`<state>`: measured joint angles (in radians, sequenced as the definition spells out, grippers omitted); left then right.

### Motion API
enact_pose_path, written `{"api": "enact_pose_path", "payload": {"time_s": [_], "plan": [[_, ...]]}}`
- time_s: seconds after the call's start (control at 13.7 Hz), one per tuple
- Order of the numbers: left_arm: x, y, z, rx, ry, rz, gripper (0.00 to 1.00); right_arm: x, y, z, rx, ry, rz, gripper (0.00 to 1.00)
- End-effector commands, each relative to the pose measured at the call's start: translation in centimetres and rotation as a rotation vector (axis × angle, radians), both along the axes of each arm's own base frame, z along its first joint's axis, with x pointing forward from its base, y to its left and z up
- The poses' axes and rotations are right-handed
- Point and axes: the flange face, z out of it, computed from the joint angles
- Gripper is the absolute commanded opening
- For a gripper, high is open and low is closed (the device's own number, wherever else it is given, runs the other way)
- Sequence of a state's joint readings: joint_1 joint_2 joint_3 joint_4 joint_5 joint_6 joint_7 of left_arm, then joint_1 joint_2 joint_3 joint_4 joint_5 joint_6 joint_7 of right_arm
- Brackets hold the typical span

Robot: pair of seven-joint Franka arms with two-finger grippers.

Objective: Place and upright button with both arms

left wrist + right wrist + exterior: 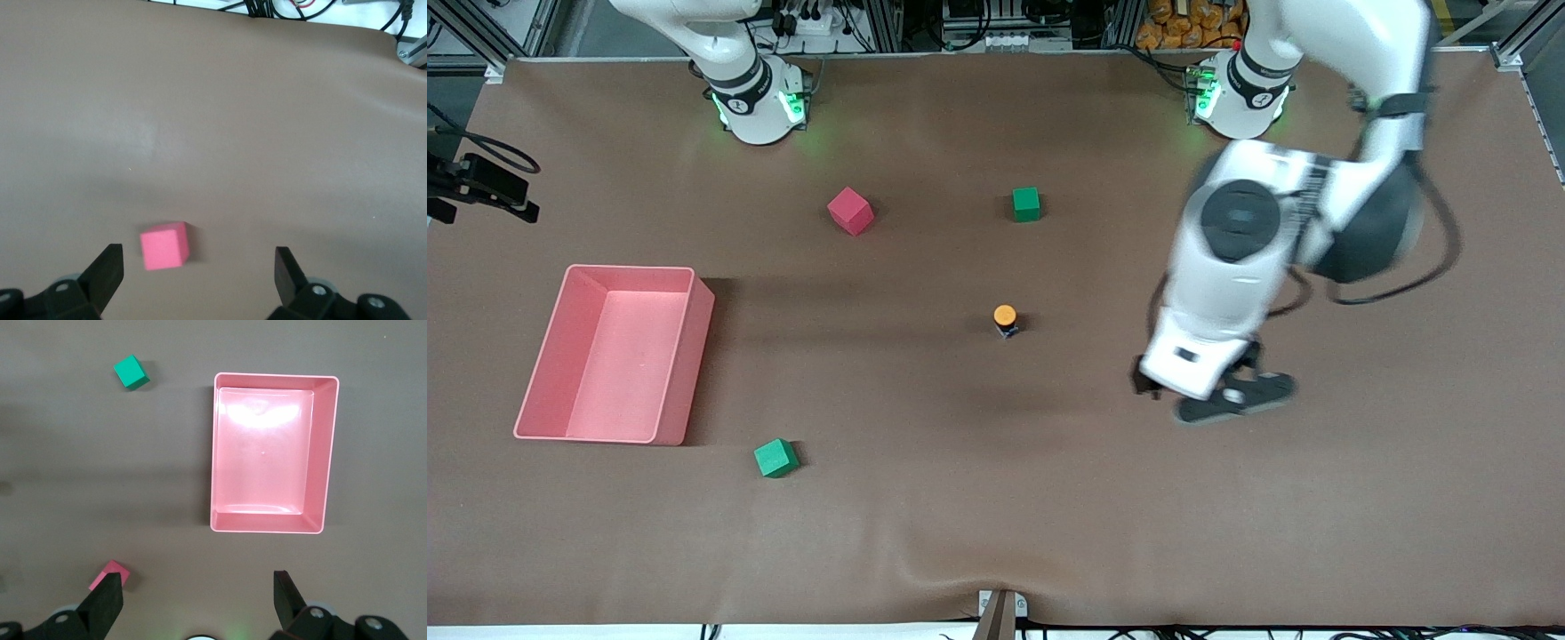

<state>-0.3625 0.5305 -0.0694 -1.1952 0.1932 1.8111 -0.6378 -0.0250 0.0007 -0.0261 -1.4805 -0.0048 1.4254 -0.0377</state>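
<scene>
At the right arm's end of the brown table (996, 533), in the middle band of the front frame, a pink bin (630, 268) is sitting with nothing in it. Below it, in the lower part of the frame, a green cube (775, 458) is lying near the bin's corner, nearer the front camera. The right arm (740, 82) is rising from its green-lit base at the upper edge and leaving the frame there. Its wrist view is looking straight down on the bin (270, 377), and the right gripper (197, 587) is hanging high over the table with its jaws spread wide and nothing between them. Just below that base in the front frame, a red cube (850, 211) is resting, turned at an angle. Close to the centre of the frame the button (1006, 319) is standing upright, orange cap up on its dark body, well apart from the cubes, the bin and both grippers. Above it in the frame a second green cube (1026, 204) is sitting, farther from the front camera. The left arm (1254, 240) is reaching down from its base at the upper edge. The left gripper (1202, 391) is hovering over another red cube toward the left arm's end, jaws fully apart and gripping nothing.
</scene>
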Motion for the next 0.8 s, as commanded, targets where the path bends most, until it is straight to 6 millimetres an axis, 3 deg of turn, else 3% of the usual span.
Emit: {"api": "enact_pose_path", "payload": {"time_s": [0.0, 0.15, 0.29, 0.44, 0.58, 0.73], "plan": [[-0.5, 4.7, 2.6, -0.043, 0.069, -0.057, 1.0, -0.1, 1.0, 0.7, -0.001, -0.024, -0.022, 1.0], [-0.9, 8.0, 4.3, -0.064, 0.115, -0.103, 1.0, -0.1, 1.0, 0.7, 0.0, -0.028, -0.023, 1.0], [-1.1, 13.0, 5.5, -0.128, 0.174, -0.119, 1.0, 0.0, 1.0, 0.7, 0.002, -0.031, -0.023, 1.0], [-2.4, 15.7, 7.8, -0.116, 0.184, -0.137, 1.0, -0.1, 0.9, 0.6, 0.002, -0.027, -0.024, 1.0], [-4.9, 17.4, 10.0, -0.118, 0.191, -0.123, 1.0, -0.2, 0.8, 0.6, 0.002, -0.022, -0.027, 1.0], [-9.2, 19.0, 11.3, -0.111, 0.205, -0.108, 1.0, -0.1, 0.8, 0.5, 0.002, -0.021, -0.026, 1.0]]}}
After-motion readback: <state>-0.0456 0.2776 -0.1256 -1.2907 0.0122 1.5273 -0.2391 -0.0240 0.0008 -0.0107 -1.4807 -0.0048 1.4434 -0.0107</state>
